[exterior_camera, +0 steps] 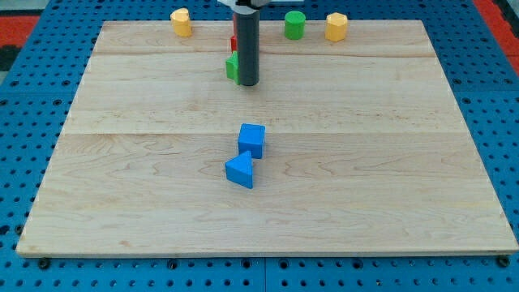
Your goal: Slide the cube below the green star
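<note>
A blue cube (pixel 252 139) sits near the middle of the wooden board (pixel 122 162). A blue triangular block (pixel 240 171) touches it from the view's bottom left. A green block (pixel 232 67), mostly hidden behind my rod, lies near the view's top; its shape cannot be made out. A red block (pixel 233 42) peeks out just above it. My tip (pixel 248 83) rests on the board right beside the green block, on its right, well above the blue cube.
Along the view's top edge of the board stand a yellow block (pixel 181 22) at the left, a green cylinder (pixel 294 24) and another yellow block (pixel 336 26) at the right. A blue pegboard table surrounds the board.
</note>
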Robot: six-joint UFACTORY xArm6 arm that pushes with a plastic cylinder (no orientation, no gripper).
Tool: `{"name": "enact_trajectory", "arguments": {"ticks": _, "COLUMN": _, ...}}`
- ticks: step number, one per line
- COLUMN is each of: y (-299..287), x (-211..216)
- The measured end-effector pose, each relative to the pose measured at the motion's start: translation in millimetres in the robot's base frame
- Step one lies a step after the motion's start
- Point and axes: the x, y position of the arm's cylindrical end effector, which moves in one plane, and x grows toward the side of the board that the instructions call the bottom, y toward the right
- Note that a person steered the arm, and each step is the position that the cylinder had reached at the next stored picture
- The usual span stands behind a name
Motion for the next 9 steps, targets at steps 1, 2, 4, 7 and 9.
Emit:
{"name": "enact_trajectory", "arguments": {"ticks": 1, "y": 23, "x": 42}}
{"name": "enact_trajectory", "arguments": {"ticks": 2, "y": 79, "x": 90}}
{"name": "enact_trajectory", "arguments": {"ticks": 4, "y": 53, "x": 156}}
{"name": "enact_trajectory", "arguments": {"ticks": 7, "y": 23, "x": 96}}
{"name": "enact_trajectory", "arguments": {"ticks": 9, "y": -10, "x": 105}}
